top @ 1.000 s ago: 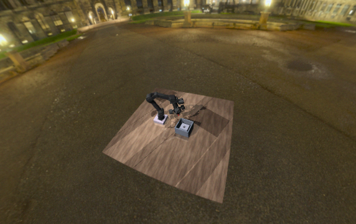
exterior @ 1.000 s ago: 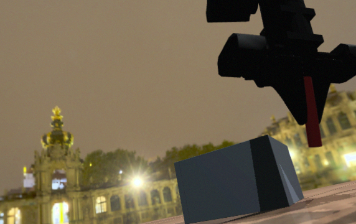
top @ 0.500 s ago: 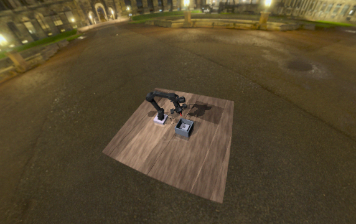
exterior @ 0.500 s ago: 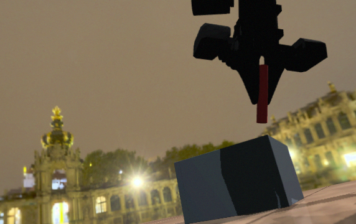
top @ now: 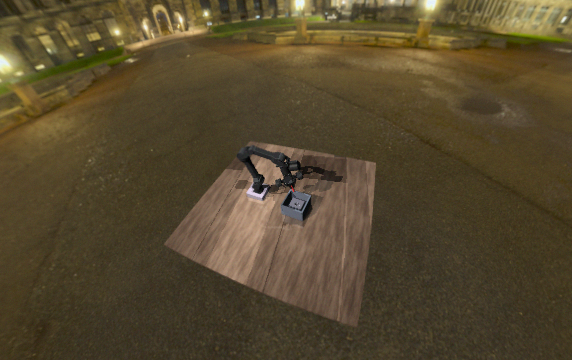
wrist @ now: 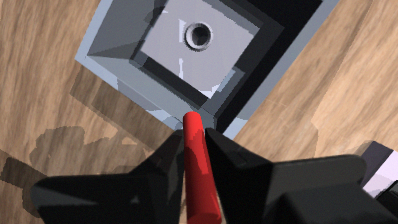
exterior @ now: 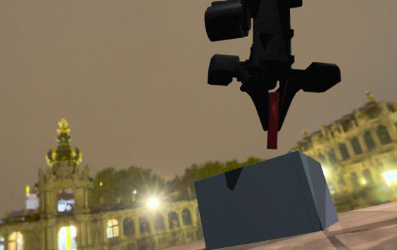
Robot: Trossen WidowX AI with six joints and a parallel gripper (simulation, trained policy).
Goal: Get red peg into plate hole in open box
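At the left of the board (top: pixel 311 260) (exterior: pixel 386 217) (wrist: pixel 40 65), the base (top: pixel 251 196) (wrist: pixel 384 179) was seen, with the arm (top: pixel 266 152) (exterior: pixel 271 31) arched up from it and brought down again toward the box. Right of the base, the gripper (top: pixel 292 187) (exterior: pixel 273 129) (wrist: pixel 194 135) was pointed downward, its two fingers clenched on the peg (top: pixel 293 189) (exterior: pixel 272 139) (wrist: pixel 197 155). The peg was held nearly upright, its lower end left free below the fingertips and its upper part kept between them. By this, the pick and the lift could be counted as done.

Farther right, the box (top: pixel 292 212) (exterior: pixel 261 205) (wrist: pixel 291 50) was stood on the board, open at the top. In the exterior view the peg's lower end was shown above the rim, and in the wrist view it was seen against the wall near one corner, not over the plate (top: pixel 300 202) (wrist: pixel 225 60). Within the plate, the hole (top: pixel 296 204) (wrist: pixel 199 36) was left unfilled.

The carry was judged nearly finished, while the lining up, the lowering and the full seating were all left to be done. More travel toward the middle of the box seemed to be needed before any descent; otherwise the wall might be struck by the peg.
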